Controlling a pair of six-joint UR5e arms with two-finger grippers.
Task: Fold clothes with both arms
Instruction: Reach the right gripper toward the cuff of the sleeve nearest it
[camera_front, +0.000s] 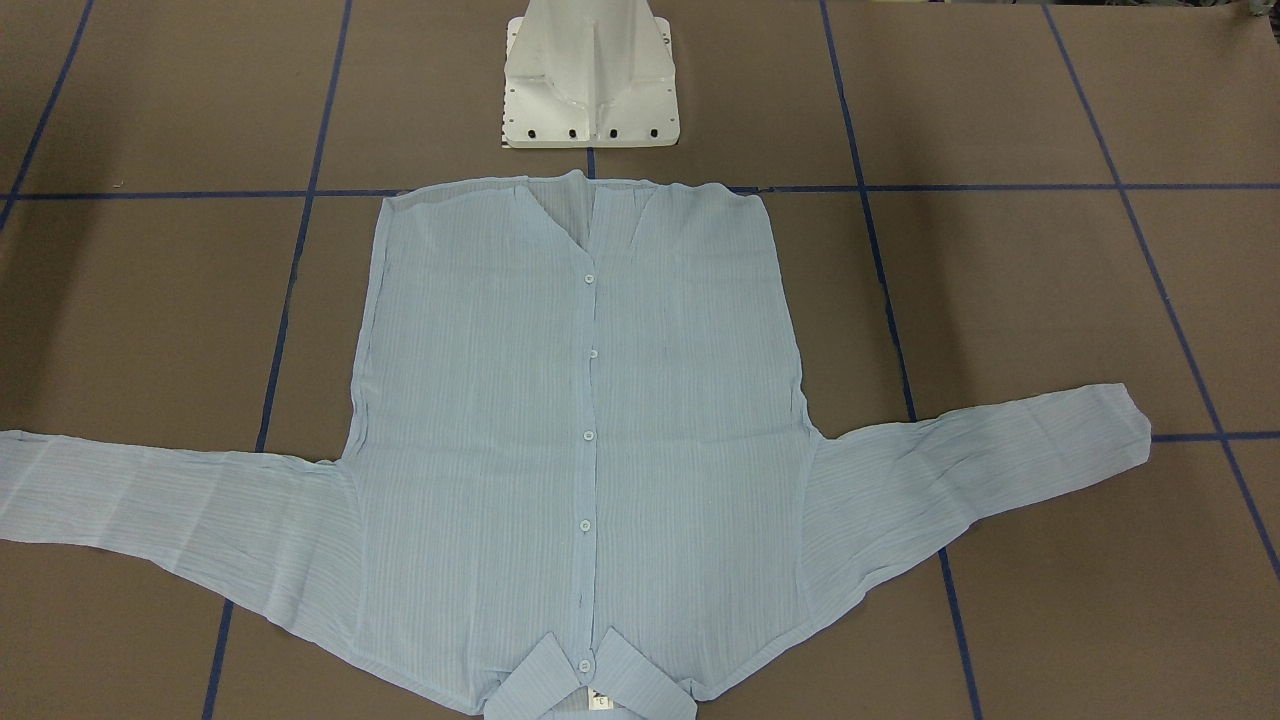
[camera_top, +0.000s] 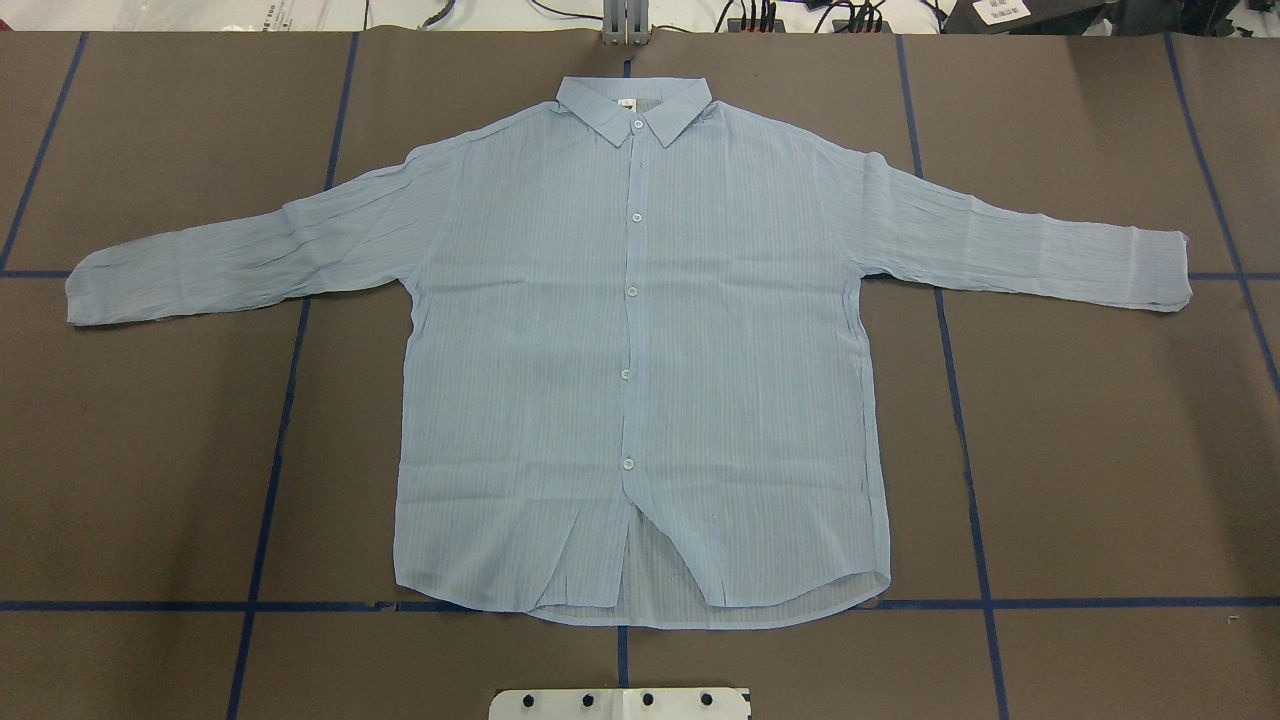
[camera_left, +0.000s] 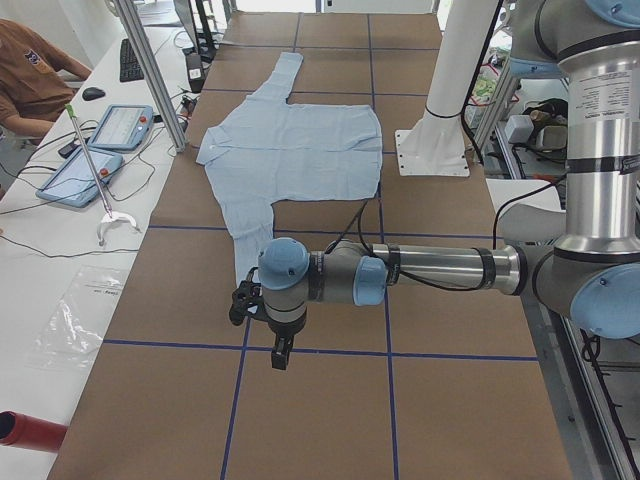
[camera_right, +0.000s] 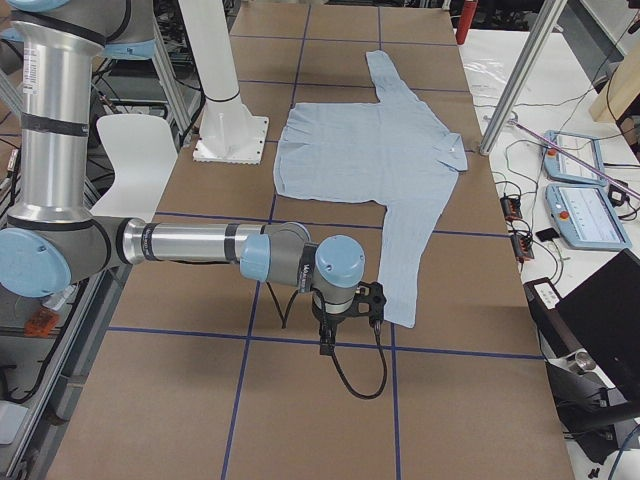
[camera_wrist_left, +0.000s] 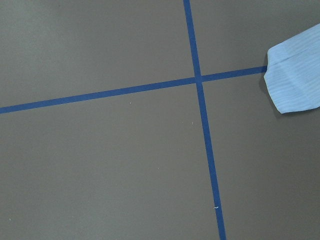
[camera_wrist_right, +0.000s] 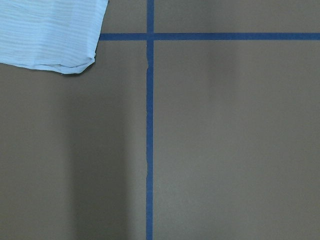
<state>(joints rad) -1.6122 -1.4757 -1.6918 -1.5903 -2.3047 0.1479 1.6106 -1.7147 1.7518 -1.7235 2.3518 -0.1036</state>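
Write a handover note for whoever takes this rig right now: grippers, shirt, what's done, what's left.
Left gripper: above the table, just past one sleeve cuff; open or shut cannot be told.
Right gripper: the same beyond the other cuff; cannot be told.
Shirt: flat, front up, buttoned, sleeves spread wide, collar away from the robot. Neither gripper holds it.
Done: no fold shows.
Left: all the folding.

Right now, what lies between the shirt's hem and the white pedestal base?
Only brown table and a short stretch of blue tape lie between the shirt and the pedestal base; the overhead view shows it best.
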